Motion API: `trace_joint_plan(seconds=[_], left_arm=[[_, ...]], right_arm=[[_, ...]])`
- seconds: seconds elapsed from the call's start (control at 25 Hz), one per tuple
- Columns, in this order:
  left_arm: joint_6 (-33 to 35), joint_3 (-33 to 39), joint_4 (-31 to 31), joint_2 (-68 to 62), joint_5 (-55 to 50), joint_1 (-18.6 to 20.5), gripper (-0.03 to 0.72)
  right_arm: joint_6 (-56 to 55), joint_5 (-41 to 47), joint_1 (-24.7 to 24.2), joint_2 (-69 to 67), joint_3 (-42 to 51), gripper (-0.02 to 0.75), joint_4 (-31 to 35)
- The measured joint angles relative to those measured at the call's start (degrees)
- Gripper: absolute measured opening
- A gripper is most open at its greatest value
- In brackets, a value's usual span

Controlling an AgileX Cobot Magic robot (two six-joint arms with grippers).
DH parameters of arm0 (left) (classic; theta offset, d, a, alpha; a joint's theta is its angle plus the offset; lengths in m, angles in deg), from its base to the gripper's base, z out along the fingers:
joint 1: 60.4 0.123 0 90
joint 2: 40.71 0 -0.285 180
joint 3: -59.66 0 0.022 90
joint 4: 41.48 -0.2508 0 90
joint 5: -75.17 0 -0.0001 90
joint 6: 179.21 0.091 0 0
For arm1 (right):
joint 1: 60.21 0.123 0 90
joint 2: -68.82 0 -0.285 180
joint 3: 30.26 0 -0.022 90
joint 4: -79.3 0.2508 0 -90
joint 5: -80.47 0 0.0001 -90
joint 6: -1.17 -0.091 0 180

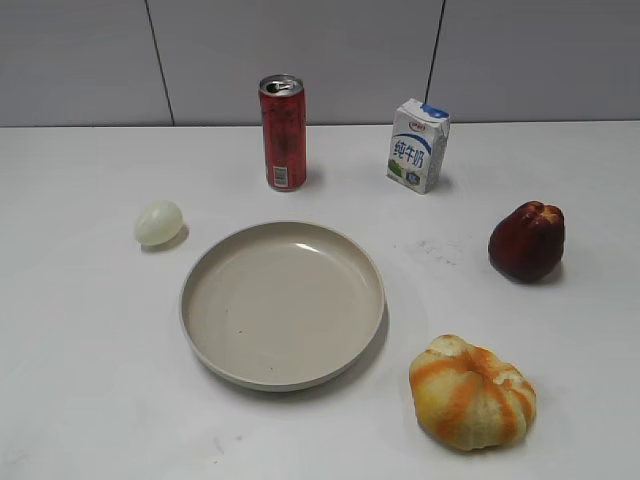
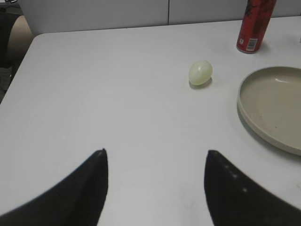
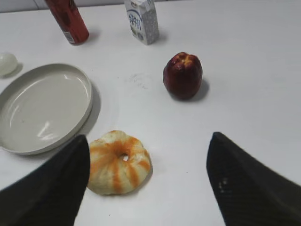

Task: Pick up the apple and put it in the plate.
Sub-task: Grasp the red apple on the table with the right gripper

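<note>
Left gripper (image 2: 155,157): black curved fingers spread wide, nothing between them, hovering over bare white tabletop (image 2: 117,94). Right gripper (image 3: 148,143): also spread wide, nothing held, above the table with the orange-and-yellow ribbed pumpkin-like fruit (image 3: 119,162) just inside its left finger, contact unclear.

Dark red glossy lumpy apple (image 1: 527,241) upright on the table at right, paler dimpled top up, well apart from the large round shallow beige matte plate (image 1: 205,340). In the right wrist view, apple (image 3: 183,75) ahead of the gripper, slightly right of centre, open white surface between it and the fingers. Plate (image 3: 19,146) at left of that view, holding nothing.

Pumpkin-like fruit (image 1: 472,392) near the plate's lower right rim, not touching. Small pale egg-shaped object (image 1: 159,222) off the plate's upper left, apart from the rim. Tall red drinks can (image 1: 283,133) with opened top and small white-blue-green milk carton (image 1: 418,145) upright along the back, near the grey panelled wall (image 1: 330,50). Table's left edge and rounded far corner visible in the left wrist view; wide open surface on that side.
</note>
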Motion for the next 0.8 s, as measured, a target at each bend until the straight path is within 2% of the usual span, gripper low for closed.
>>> trace_joint_plan(seconds=[0.24, 0.56, 0.8], left_arm=[[0.0, 0.0, 0.0, 0.0, 0.0, 0.0, 0.491], [0.0, 0.0, 0.0, 0.0, 0.0, 0.0, 0.491], [0.0, 0.0, 0.0, 0.0, 0.0, 0.0, 0.491]], right_arm=[[-1.6, -0.6, 0.0, -21.6, -8.7, 0.615, 0.2], [-2.4, 0.4, 0.0, -53.6, -24.8, 0.615, 0.1], [-2.5, 1.2, 0.0, -71.3, -36.8, 0.614, -3.9]])
